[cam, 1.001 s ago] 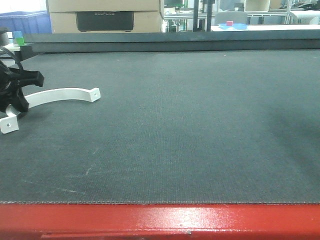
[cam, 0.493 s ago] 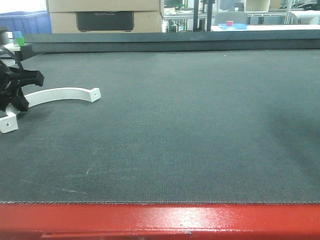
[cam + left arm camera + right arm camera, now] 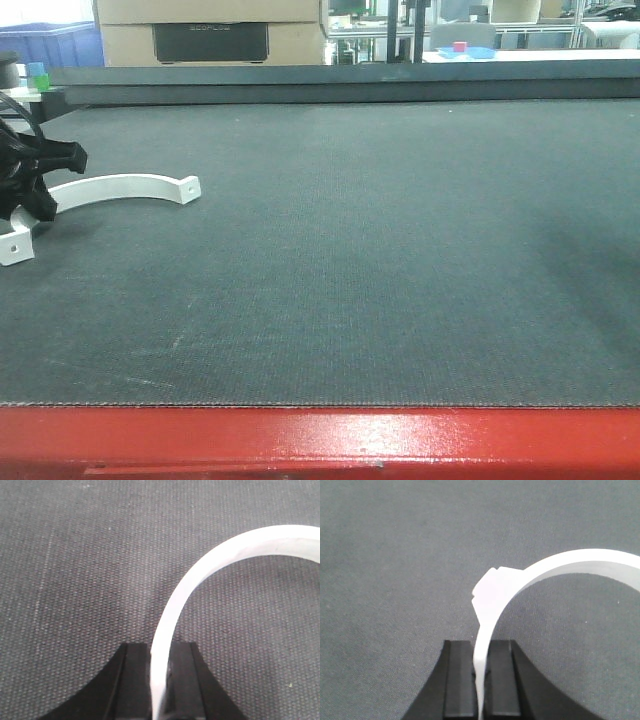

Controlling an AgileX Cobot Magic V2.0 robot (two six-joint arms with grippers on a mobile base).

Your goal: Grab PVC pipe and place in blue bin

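My left gripper [image 3: 160, 651] has its jaws pinched on the thin edge of the curved white PVC pipe [image 3: 200, 570], and the strip arcs away up and to the right. From the front, that piece sits low at the far left of the dark mat [image 3: 400, 250]; I cannot tell whether it touches the mat. My right gripper [image 3: 481, 649] is clamped on a second white arc [image 3: 535, 572] that has a tab on it, above blurred mat. A blue bin [image 3: 50, 45] stands beyond the mat's far left corner
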